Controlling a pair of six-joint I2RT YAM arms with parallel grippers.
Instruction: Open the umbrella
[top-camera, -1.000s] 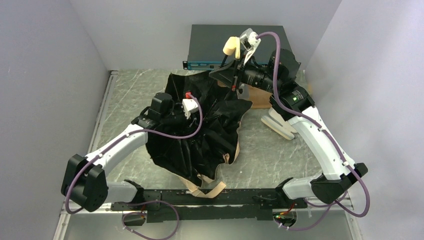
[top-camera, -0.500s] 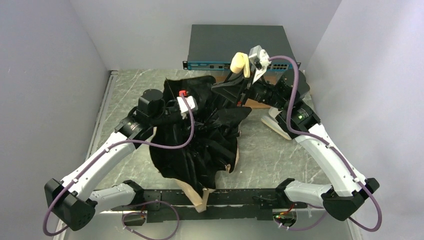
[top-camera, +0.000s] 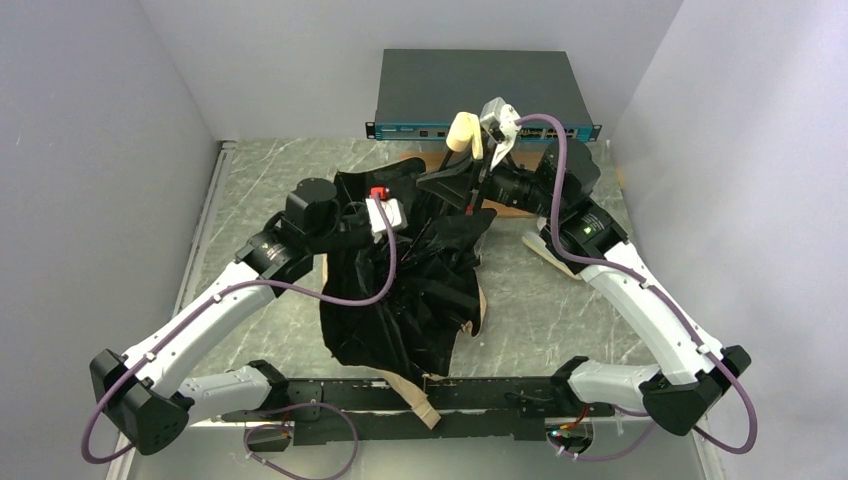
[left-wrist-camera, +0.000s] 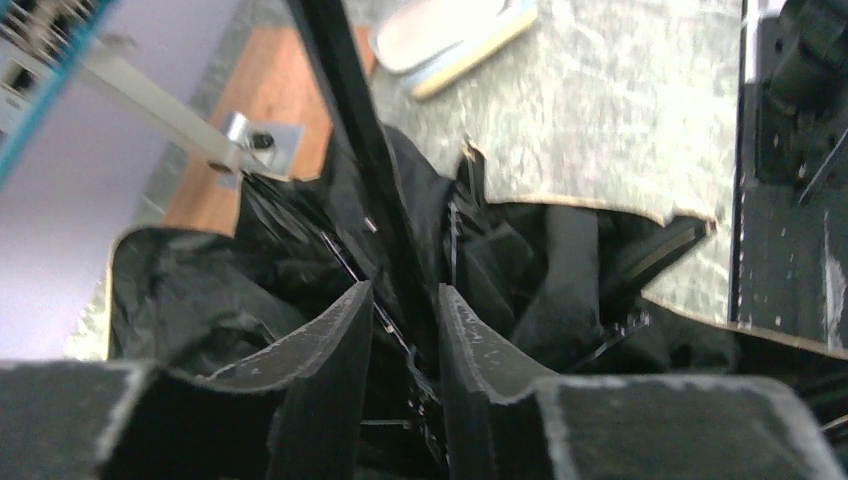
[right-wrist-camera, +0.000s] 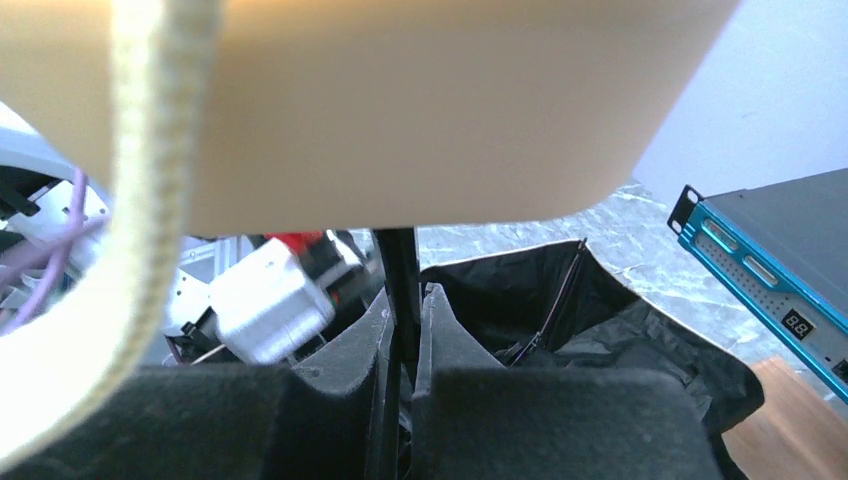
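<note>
On the grey marbled table (top-camera: 530, 320), the umbrella (top-camera: 400, 300) slumps half-collapsed between the arms, black lining outward, beige handle (top-camera: 461, 131) raised. The right gripper (right-wrist-camera: 402, 300) pinches its shaft (left-wrist-camera: 345, 90) just under the handle. The left gripper (left-wrist-camera: 405, 300) is closing around the shaft lower down.

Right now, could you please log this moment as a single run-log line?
umbrella: limp, not spread | left gripper: closing around shaft | right gripper: clamped on shaft under handle | status: not open yet
</note>
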